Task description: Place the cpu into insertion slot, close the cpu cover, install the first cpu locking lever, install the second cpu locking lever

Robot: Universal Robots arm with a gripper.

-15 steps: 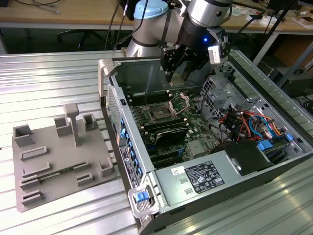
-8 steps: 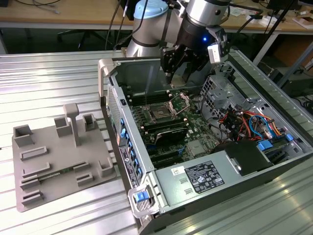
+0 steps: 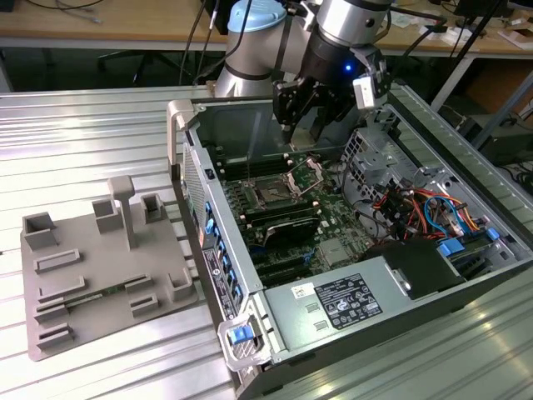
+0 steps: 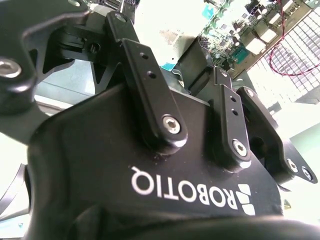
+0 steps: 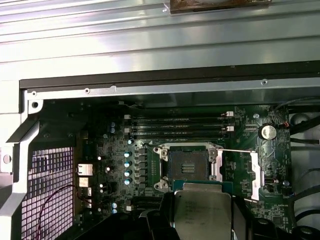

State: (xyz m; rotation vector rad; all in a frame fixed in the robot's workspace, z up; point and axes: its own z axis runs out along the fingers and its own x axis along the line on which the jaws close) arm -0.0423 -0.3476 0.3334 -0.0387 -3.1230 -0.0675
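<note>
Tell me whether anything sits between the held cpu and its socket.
Nothing visible does. The silvery-grey square cpu, clamped in the black gripper, hangs clear of the dark square insertion slot, whose recess lies uncovered in the first wrist view.

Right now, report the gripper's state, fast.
Gripper: part open, holding the cpu; the insertion slot is empty.

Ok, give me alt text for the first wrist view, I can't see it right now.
The hand grips the cpu, silvery top showing, above an open computer case. Beyond it on the green board the insertion slot lies open and empty, the cpu cover swung aside.
</note>
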